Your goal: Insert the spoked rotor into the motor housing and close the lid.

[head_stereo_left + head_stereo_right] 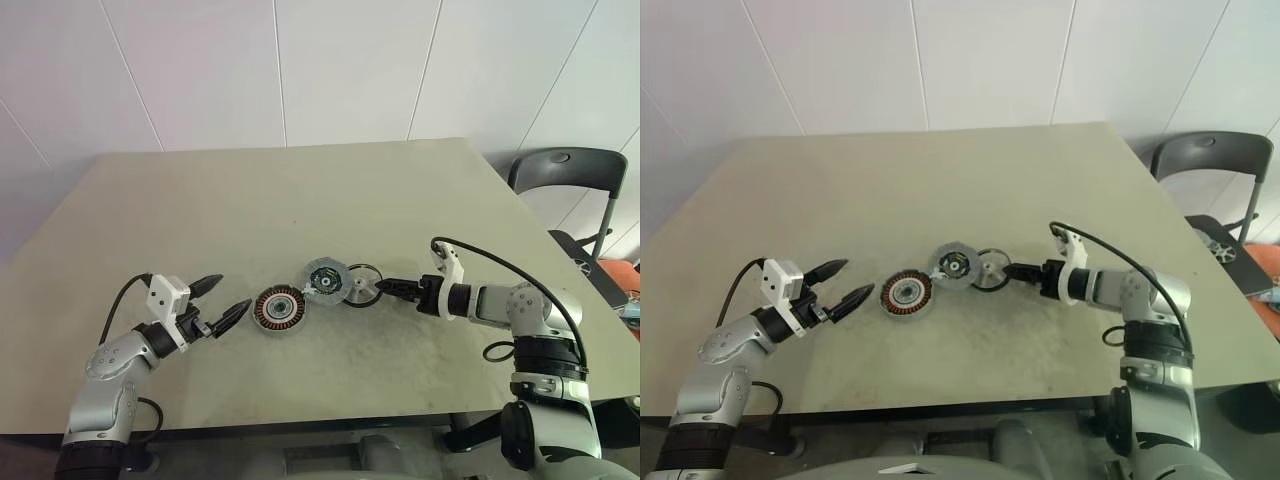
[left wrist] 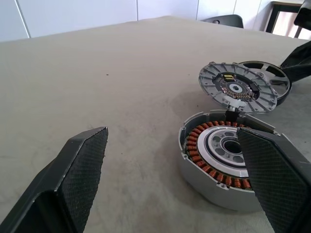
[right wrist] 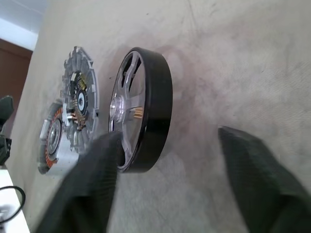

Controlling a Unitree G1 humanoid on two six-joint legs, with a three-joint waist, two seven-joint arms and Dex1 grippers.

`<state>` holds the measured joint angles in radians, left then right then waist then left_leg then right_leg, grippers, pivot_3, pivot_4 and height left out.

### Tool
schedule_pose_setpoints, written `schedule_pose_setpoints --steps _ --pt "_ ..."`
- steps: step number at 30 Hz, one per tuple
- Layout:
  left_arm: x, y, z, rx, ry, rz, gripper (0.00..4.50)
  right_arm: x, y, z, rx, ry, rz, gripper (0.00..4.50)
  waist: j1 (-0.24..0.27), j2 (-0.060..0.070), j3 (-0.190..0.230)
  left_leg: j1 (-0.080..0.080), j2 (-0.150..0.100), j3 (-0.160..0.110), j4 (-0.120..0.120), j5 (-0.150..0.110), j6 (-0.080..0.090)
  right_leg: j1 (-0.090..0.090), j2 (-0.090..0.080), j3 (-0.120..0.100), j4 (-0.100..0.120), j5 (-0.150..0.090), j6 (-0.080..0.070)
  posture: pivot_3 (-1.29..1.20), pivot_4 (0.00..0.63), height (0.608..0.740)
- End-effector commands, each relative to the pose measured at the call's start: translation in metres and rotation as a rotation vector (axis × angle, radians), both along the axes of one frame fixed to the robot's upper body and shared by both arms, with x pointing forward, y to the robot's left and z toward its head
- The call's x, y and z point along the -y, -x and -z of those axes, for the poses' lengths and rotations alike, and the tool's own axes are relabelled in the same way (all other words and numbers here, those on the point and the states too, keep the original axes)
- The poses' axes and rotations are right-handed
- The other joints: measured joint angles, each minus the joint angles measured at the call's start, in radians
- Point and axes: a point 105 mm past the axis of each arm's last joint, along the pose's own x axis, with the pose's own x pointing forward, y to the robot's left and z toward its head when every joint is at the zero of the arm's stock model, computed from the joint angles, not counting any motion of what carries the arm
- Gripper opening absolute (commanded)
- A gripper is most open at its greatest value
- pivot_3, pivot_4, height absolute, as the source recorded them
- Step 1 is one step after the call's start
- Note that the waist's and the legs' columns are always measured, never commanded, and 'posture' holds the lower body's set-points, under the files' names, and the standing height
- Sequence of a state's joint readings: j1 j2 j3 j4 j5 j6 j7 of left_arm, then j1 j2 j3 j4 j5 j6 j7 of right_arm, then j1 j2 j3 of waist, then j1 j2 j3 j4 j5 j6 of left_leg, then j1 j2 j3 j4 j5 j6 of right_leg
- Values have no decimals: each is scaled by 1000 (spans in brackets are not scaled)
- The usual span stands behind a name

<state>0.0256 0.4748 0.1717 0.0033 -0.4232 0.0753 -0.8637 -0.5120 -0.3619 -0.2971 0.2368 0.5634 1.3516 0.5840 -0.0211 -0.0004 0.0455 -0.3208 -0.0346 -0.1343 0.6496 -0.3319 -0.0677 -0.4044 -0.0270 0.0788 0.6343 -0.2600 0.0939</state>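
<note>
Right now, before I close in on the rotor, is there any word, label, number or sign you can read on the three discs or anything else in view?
None can be read.
Lid: small pale marks and gold pads around its dark centre, too small to read.
Motor housing: copper windings, no lettering to be seen.
Spoked rotor: plain black rim and silver spokes, no marking.
Table: no print.

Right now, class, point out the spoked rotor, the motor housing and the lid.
spoked rotor (image 3: 156,97), right wrist view, on its black outer rim.
motor housing (image 2: 197,148), left wrist view, on the copper windings.
lid (image 1: 325,279), left eye view, on its dark centre.
</note>
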Motion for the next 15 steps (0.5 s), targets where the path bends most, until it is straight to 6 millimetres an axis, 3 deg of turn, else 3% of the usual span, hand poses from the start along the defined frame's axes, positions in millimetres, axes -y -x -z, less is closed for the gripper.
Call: schedule_pose_setpoints --steps 1,5,6,11,15 --pt "-4 -2 -7 41 -15 -16 4500 -14 -2 -2 2 -44 -21 1957 1 0 0 0 0 0 0 0 0 0 0 0 0 0 0 0 0 740" --pt "-5 -3 -7 43 -16 -21 4500 -21 -1 -2 4 -58 -33 529 3 0 0 -1 0 0 0 0 0 -1 -1 0 0 0 0 0 0 740" --pt "-5 -2 -7 43 -17 -21 4500 -23 -1 -2 5 -63 -38 388 3 -1 0 -1 0 0 0 0 0 0 0 0 0 0 0 0 0 740" --pt "-5 -2 -6 42 -20 -22 4500 -28 3 -12 14 -144 -67 390 2 0 0 0 0 0 0 0 0 0 0 0 0 0 0 0 0 740" --pt "-5 -2 -5 41 -20 -20 4500 -11 -3 -12 48 -65 -34 390 3 0 0 -1 0 0 0 0 0 -1 -1 0 0 0 0 0 0 740"
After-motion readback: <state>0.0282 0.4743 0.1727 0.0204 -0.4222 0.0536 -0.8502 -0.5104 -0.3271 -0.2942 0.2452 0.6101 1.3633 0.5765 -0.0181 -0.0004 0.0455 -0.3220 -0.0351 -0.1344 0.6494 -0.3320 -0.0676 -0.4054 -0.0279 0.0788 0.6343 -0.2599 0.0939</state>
